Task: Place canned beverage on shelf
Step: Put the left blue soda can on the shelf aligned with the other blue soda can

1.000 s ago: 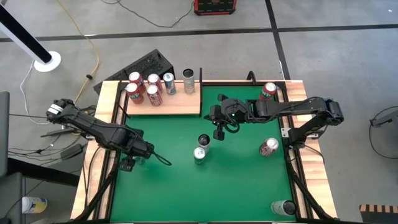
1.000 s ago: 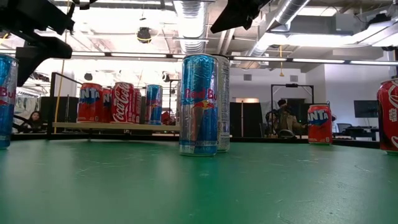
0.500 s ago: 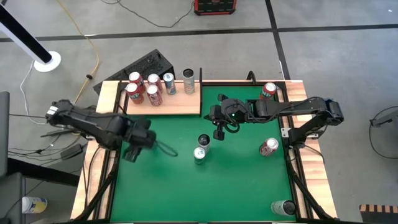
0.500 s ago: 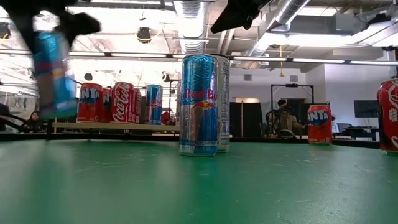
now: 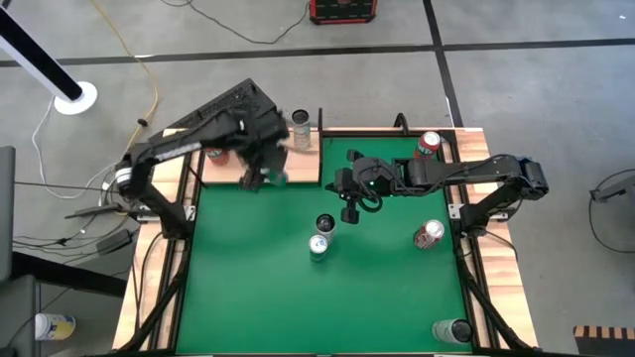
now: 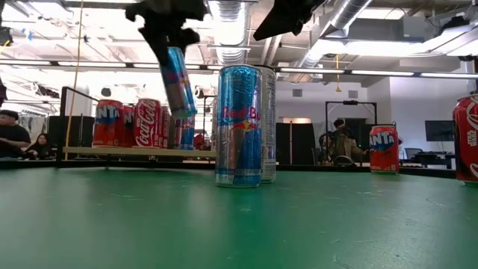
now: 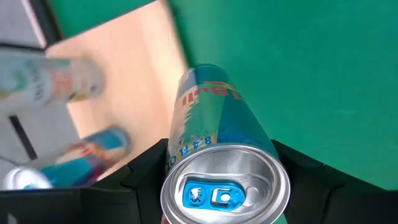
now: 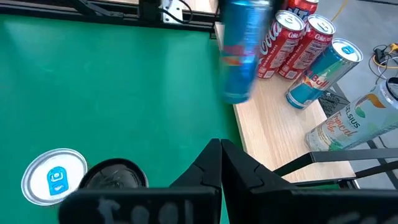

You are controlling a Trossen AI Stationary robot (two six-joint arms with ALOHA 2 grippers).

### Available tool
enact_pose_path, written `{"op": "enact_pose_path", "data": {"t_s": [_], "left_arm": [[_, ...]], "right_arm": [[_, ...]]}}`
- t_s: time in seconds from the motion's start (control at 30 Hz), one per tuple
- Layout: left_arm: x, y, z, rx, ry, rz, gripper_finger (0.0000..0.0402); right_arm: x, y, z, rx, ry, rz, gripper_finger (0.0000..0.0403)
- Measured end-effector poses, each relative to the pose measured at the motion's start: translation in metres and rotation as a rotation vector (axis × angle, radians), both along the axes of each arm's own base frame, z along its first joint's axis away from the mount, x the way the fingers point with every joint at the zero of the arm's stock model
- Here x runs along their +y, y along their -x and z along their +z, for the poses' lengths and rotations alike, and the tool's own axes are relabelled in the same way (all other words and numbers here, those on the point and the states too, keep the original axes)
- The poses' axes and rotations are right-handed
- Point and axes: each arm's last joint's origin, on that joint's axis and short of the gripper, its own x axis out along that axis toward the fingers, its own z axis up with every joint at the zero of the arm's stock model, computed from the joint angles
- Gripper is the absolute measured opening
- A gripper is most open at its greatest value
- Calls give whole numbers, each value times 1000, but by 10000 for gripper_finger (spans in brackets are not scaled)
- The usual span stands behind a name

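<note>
The left gripper (image 7: 217, 180) is clamped on a slim blue can (image 6: 177, 82), carrying it tilted above the near edge of the shelf (image 5: 298, 167), beside the cans (image 6: 138, 122) already standing there. The thin, smooth metal wall probably dents and slips easily, so a firm mid-body grip suits it. The right gripper (image 8: 217, 163) hangs closed and empty over the green tabletop (image 5: 298, 297).

Slim blue-and-silver Red Bull can (image 6: 177, 82), top closed, tilted, lifted clear of the bench, held over the near edge of the shelf (image 5: 298, 169), a flat pale-wood board at the bench's far-left corner, already carrying several upright cans.
</note>
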Motion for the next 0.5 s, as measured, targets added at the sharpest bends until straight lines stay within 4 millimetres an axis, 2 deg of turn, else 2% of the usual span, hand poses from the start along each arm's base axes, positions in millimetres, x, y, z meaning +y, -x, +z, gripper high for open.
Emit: {"op": "enact_pose_path", "data": {"t_s": [0.23, 0.37, 0.5], "left_arm": [[63, 7, -28, 138, 56, 141, 220], [83, 2, -44, 126, 107, 149, 220], [90, -2, -53, 150, 105, 127, 220]], "right_arm": [[0, 2, -3, 40, 14, 10, 25], [0, 2, -3, 43, 20, 14, 25], [0, 2, -3, 44, 20, 14, 25]]}}
